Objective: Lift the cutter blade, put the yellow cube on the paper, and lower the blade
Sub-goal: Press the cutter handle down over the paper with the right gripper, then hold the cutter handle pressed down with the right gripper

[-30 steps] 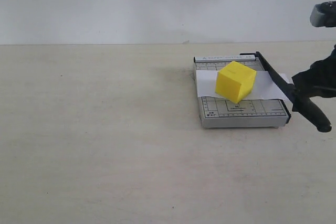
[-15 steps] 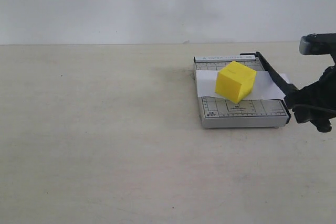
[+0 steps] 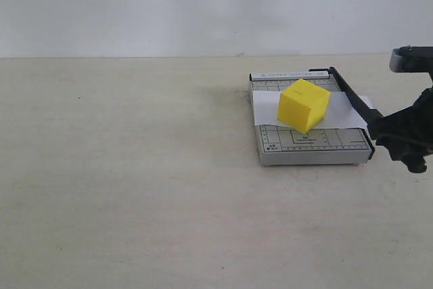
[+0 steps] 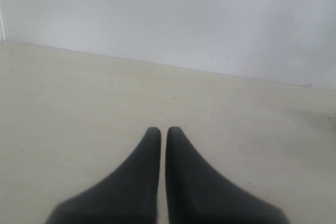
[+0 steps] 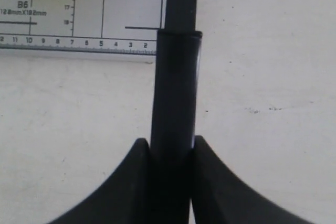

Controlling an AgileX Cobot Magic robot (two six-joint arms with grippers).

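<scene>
A bright yellow plastic cube (image 3: 304,105) sits right of the frame's middle in the exterior view, turned corner-on. It rests on a plain white sheet of paper (image 3: 266,110) that lies across a small grey gridded cutter base (image 3: 308,147) on the pale bench (image 3: 135,181). The paper's right end pokes out past the base. The long thin black cutter blade (image 3: 346,93) runs low along the base's right edge, over the paper, from its hinge at the upper corner down to its thick black rubbery handle (image 5: 176,87), which sticks out beyond the base's near corner toward the frame's right edge. The right pincer (image 5: 170,141) is clamped on that handle — in the right wrist view both black fingers press its sides, with the base's ruler markings and a sliver of the cube beyond. The left pincer (image 4: 159,130) holds nothing — its two dark fingers are drawn in to a thin slit above bare bench, with a white wall (image 4: 168,19) beyond.
</scene>
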